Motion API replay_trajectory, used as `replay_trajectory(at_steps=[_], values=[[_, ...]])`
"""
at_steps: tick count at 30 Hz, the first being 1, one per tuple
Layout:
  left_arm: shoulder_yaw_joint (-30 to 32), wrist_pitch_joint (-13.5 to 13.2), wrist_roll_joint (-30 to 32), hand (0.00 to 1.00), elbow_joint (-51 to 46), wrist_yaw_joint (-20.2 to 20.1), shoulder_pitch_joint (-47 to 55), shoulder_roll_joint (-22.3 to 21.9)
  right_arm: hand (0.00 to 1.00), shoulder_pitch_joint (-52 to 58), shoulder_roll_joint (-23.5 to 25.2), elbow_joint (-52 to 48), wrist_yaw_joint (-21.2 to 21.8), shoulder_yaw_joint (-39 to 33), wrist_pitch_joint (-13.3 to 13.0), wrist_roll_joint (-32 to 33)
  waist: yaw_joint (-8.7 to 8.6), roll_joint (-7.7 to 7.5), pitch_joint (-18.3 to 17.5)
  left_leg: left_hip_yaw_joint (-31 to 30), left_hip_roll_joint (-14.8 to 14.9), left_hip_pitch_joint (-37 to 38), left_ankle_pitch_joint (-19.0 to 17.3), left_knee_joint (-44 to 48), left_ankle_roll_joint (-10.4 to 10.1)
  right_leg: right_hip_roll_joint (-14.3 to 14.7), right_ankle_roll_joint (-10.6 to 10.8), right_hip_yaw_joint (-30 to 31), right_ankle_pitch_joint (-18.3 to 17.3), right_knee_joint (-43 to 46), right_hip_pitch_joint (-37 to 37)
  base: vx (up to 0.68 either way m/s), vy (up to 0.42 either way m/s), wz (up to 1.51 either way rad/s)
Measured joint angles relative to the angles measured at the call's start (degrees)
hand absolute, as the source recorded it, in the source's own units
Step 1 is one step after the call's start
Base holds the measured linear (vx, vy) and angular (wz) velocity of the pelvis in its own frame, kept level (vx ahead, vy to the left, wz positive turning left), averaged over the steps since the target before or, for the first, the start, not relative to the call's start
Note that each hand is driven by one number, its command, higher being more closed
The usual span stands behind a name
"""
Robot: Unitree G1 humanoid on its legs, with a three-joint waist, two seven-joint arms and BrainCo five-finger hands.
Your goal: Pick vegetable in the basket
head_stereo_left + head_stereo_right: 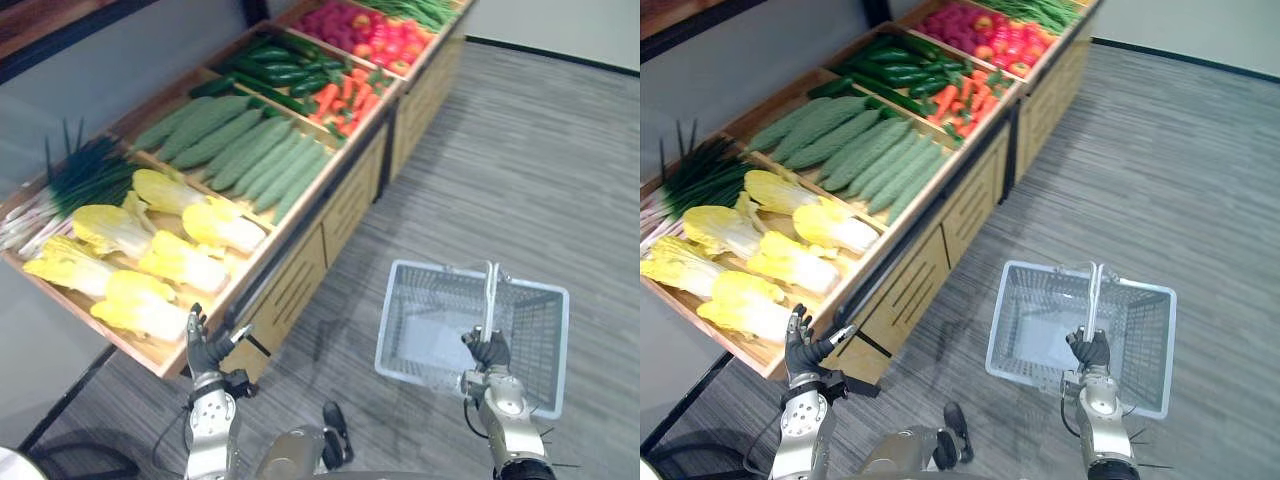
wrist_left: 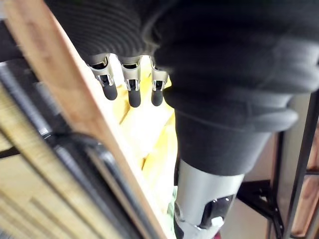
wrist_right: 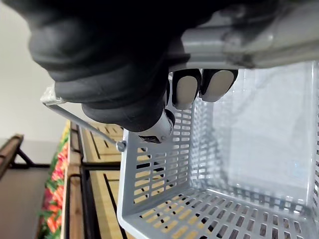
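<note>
A grey plastic basket (image 1: 540,325) hangs over the floor, its handle (image 1: 491,290) gripped by my right hand (image 1: 489,350); nothing lies inside it (image 3: 259,144). My left hand (image 1: 207,345) is open, fingers straight, at the front edge of the wooden display shelf (image 1: 265,260), just short of the yellow napa cabbages (image 1: 150,265). In the left wrist view the fingertips (image 2: 133,97) hover over yellow cabbage leaves (image 2: 149,129), holding nothing.
Along the shelf lie green onions (image 1: 75,180), pale green gourds (image 1: 250,150), dark cucumbers (image 1: 280,65), carrots (image 1: 340,100) and red produce (image 1: 375,35). Grey wood-pattern floor (image 1: 520,170) stretches to the right of the stand.
</note>
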Motion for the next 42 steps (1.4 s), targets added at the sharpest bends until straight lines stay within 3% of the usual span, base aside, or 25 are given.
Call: replay_trajectory(at_steps=[3,5,6,7,8,9,10,12,16,20,28,36,42], values=[[-1.1,0.1,2.5,0.00,-0.1,2.5,-0.3,0.6,1.00,0.7,0.3,-0.3,-0.1,-0.2,-1.4,0.1,-1.36,-1.09,-0.1,-5.3,0.1,1.9,-0.5,0.0,-0.8,1.4,-1.3,2.6,-2.1,-9.5,-7.7,0.33,-0.122,1.06],[-3.2,0.1,4.1,0.00,-0.7,3.2,-0.2,0.4,1.00,2.9,1.6,-1.1,-0.3,-1.0,-1.8,0.7,-1.90,-1.26,-0.2,-10.5,1.5,2.4,-1.9,1.6,-2.9,6.3,-1.2,11.8,-1.8,-19.8,-10.0,0.28,-0.233,1.33],[-4.1,0.2,5.1,0.00,-1.4,4.0,-0.1,0.6,1.00,4.0,2.6,-1.2,-0.7,-1.0,-2.5,1.4,-2.52,-2.05,-0.5,-12.1,1.8,2.0,-3.8,3.1,-5.6,8.5,-0.4,17.8,1.2,-27.9,-9.4,0.31,-0.298,1.70],[-4.5,0.2,5.7,0.00,-2.1,4.2,-0.1,1.0,1.00,5.3,3.7,-1.4,-1.2,-1.1,-2.6,1.9,-2.55,-4.15,-0.7,-12.7,1.1,2.5,-5.8,3.3,-7.9,7.7,-0.5,19.5,9.2,-32.6,-9.1,0.21,-0.214,1.38],[-4.7,0.2,6.2,0.00,-3.0,4.2,-0.2,1.1,1.00,6.0,4.4,-1.5,-1.3,-1.0,-2.6,2.3,-2.52,-6.02,-0.7,-12.8,0.4,2.9,-7.7,3.3,-8.6,6.8,0.4,19.1,12.8,-33.6,-9.3,0.25,-0.297,0.87],[-4.7,0.8,6.8,0.00,-2.9,4.2,-0.1,-0.1,1.00,6.6,4.5,-0.7,-1.1,-0.9,-1.9,2.6,-1.10,-6.04,-0.8,-13.0,1.8,2.4,-10.3,5.0,-9.1,6.8,0.3,17.4,9.1,-34.3,-7.7,0.21,-0.297,0.49],[-4.8,1.2,6.9,0.00,-2.9,4.3,0.2,-1.6,1.00,7.1,4.4,-1.5,-1.1,-0.9,-1.9,2.7,0.02,-4.11,-1.2,-13.3,4.3,0.9,-11.6,7.1,-10.0,8.4,-0.5,15.6,9.9,-37.1,-6.3,0.17,-0.259,0.31],[-4.7,1.3,7.8,0.00,-3.0,4.3,-0.2,-2.9,1.00,8.2,4.5,-1.5,-1.0,-1.1,-1.9,2.8,0.66,-3.02,-1.7,-14.1,6.6,0.1,-11.9,6.9,-10.7,10.1,-1.7,13.3,10.6,-39.8,-5.2,0.14,-0.212,0.33],[-4.6,2.4,7.8,0.00,-2.3,4.2,-1.5,-2.6,1.00,9.5,4.7,-2.8,-0.8,-1.3,-1.9,3.2,0.65,-3.13,-1.7,-15.0,8.0,0.1,-10.4,4.5,-13.0,11.0,-2.4,11.6,10.8,-41.2,-4.8,0.08,-0.139,0.21],[-4.7,3.4,7.8,0.00,2.4,4.2,-9.2,-0.8,1.00,11.0,4.8,-3.1,-0.7,-1.6,-1.9,4.6,0.19,-4.29,-1.8,-16.4,7.2,-2.2,-6.4,2.3,-14.2,9.6,-2.7,7.5,10.8,-42.2,-5.3,0.01,-0.076,0.59],[-1.9,4.9,7.8,0.00,14.2,5.9,-18.8,7.3,1.00,6.1,4.6,2.6,0.5,-1.7,-2.3,5.0,-1.94,-5.69,-0.7,-16.1,8.4,-3.8,-0.4,-4.5,-15.5,10.6,-5.0,5.8,15.3,-48.2,-7.0,-0.04,-0.048,0.08],[-0.2,6.0,8.2,0.00,28.5,7.9,-33.2,15.9,1.00,3.6,3.8,3.7,1.6,-0.8,-2.5,5.0,-4.20,-6.87,4.7,-13.1,9.7,-6.1,0.7,-7.2,-15.7,12.5,-6.1,7.5,18.2,-50.7,-9.9,-0.13,-0.053,-0.15],[-2.6,5.6,8.1,0.00,37.3,6.2,-43.3,20.8,1.00,3.0,1.7,1.0,1.8,-0.3,-2.6,5.3,-5.82,-7.70,8.2,-11.3,10.2,-7.3,1.9,-7.9,-16.2,13.4,-6.7,9.2,19.5,-50.6,-12.3,-0.03,-0.026,-0.17]])
